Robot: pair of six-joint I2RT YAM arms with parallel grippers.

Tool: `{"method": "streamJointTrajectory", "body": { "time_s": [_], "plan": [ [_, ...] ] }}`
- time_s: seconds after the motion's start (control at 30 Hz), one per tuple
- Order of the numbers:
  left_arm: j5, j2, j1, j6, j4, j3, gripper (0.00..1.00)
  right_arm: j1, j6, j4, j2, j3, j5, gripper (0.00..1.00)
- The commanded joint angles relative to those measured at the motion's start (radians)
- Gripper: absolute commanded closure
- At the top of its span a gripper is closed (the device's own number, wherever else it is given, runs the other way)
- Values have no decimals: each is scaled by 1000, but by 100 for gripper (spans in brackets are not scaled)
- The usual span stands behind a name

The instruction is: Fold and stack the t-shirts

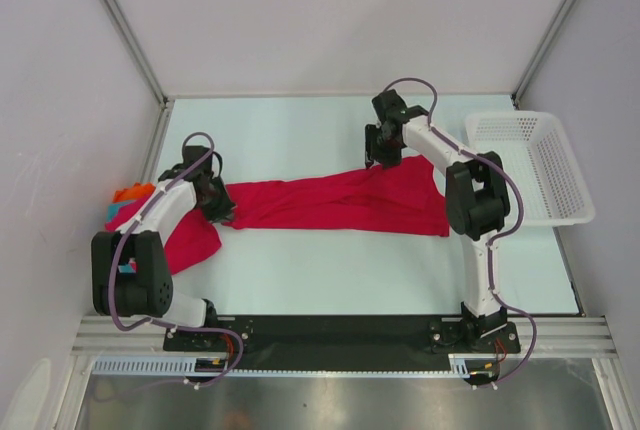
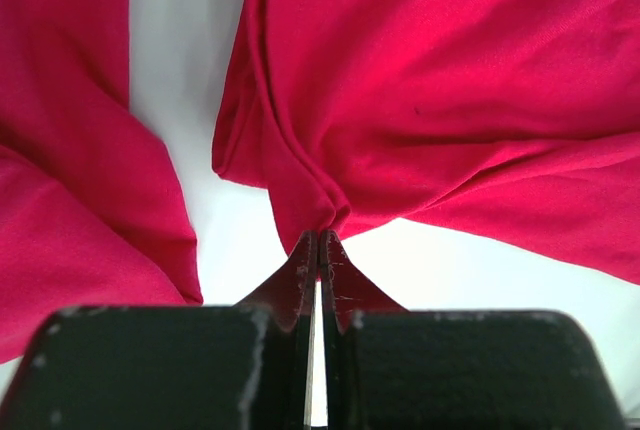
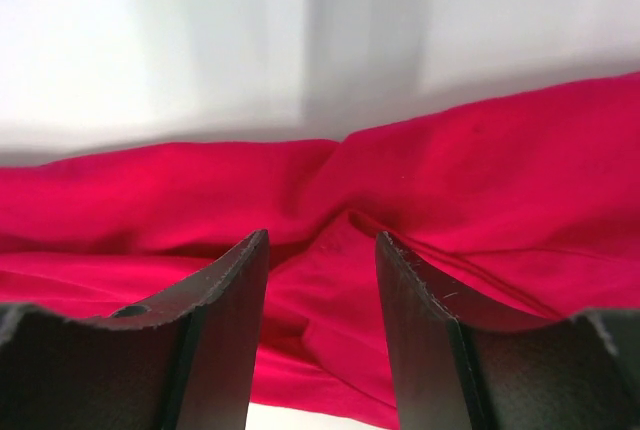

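A red t-shirt [image 1: 330, 205] lay stretched in a crumpled band across the middle of the table [image 1: 300, 135], running from centre left to centre right of the top view. The left pincer [image 1: 222, 212] sat at the band's left end. In the left wrist view its fingers [image 2: 300, 270] were pressed together, clamped on a gathered fold of that cloth [image 2: 420, 100]. The right pincer [image 1: 380, 162] hung at the band's upper right edge with its jaws apart. In its own camera the two fingers [image 3: 225, 290] stood on either side of a raised ridge of red fabric [image 3: 480, 180]; whether they touched it I could not tell. A second red shirt [image 1: 190, 240] lay bunched at the left, partly under the left arm, beside small orange and teal garments [image 1: 130, 193]. A white mesh basket [image 1: 530, 165] stood at the right edge.
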Motion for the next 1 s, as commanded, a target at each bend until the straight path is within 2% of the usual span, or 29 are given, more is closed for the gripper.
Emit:
{"method": "streamJointTrajectory", "body": {
  "time_s": [0.0,0.23,0.33,0.4,0.6,0.63,0.67,0.97],
  "plan": [
    [10,6,-1,24,23,29,97,-3,7,2,-13,-19,16,48],
    [9,12,0,30,22,32,98,-3,13,10,0,-44,20,48],
    [10,15,2,32,23,31,98,-5,13,18,-5,-62,19,52],
    [10,18,2,33,27,29,98,-5,12,25,-11,-79,16,66],
    [15,19,5,38,30,26,98,-11,13,33,-34,-111,17,83],
    [15,19,5,38,30,25,98,-11,12,34,-37,-116,17,89],
    [15,19,6,36,33,25,98,-11,13,34,-40,-119,19,100],
    [24,12,8,39,33,22,98,7,25,28,-155,-190,74,100]
  ]
}}
